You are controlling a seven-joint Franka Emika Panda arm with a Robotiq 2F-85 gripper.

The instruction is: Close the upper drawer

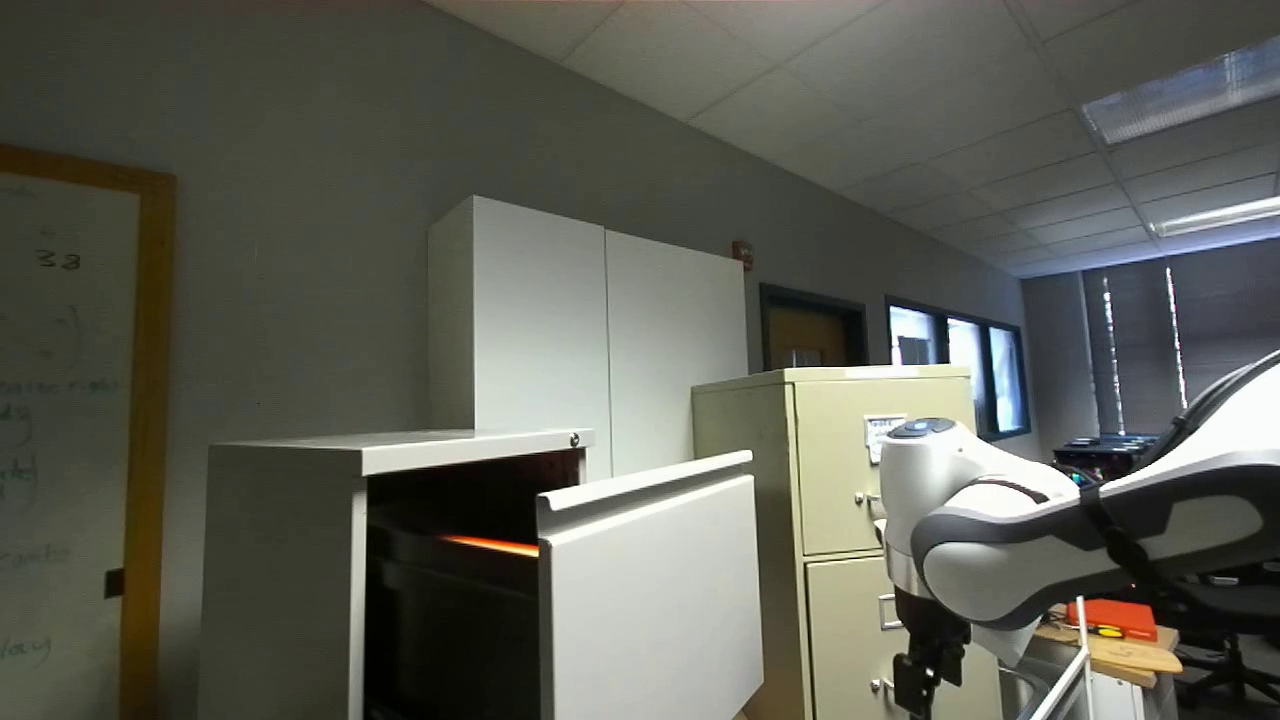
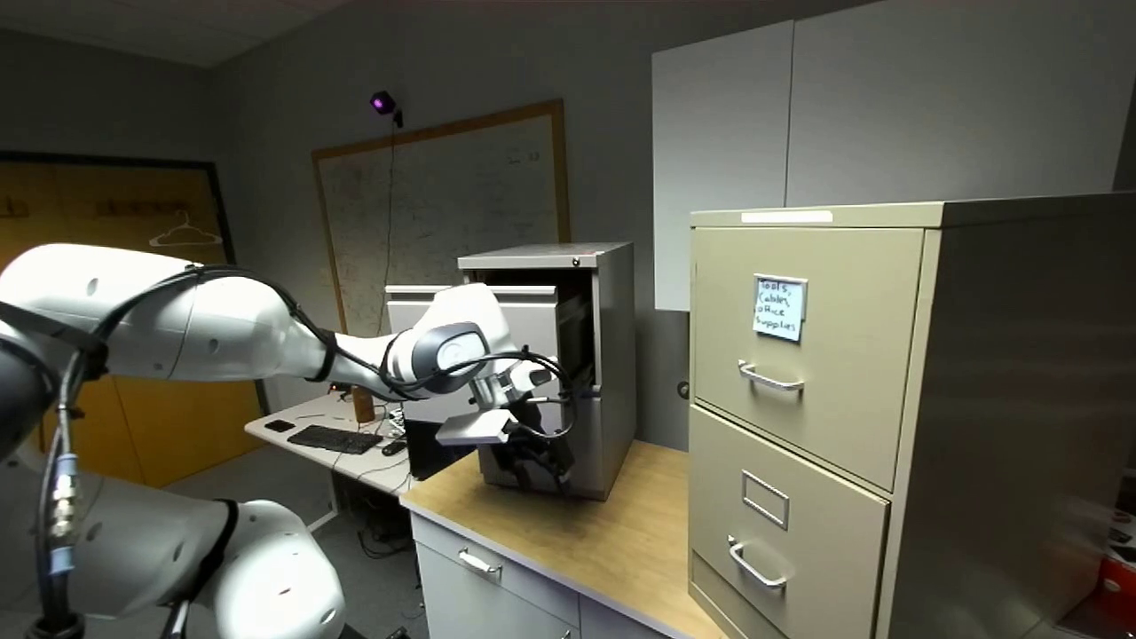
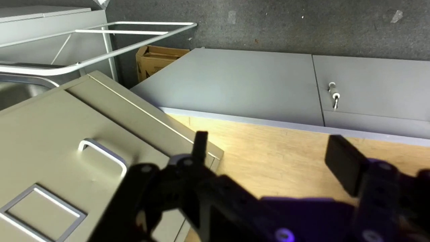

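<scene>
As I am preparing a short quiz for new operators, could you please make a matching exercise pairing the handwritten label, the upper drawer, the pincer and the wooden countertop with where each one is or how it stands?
Things
1. Handwritten label
2. Upper drawer
3. Pincer
4. Wooden countertop

Places and states
A. Beneath the pale grey cabinet
B. With its jaws apart
C. On the front of the tan cabinet
D. Pulled out, not shut

Right pairs: 1-C; 2-D; 3-B; 4-A
</scene>
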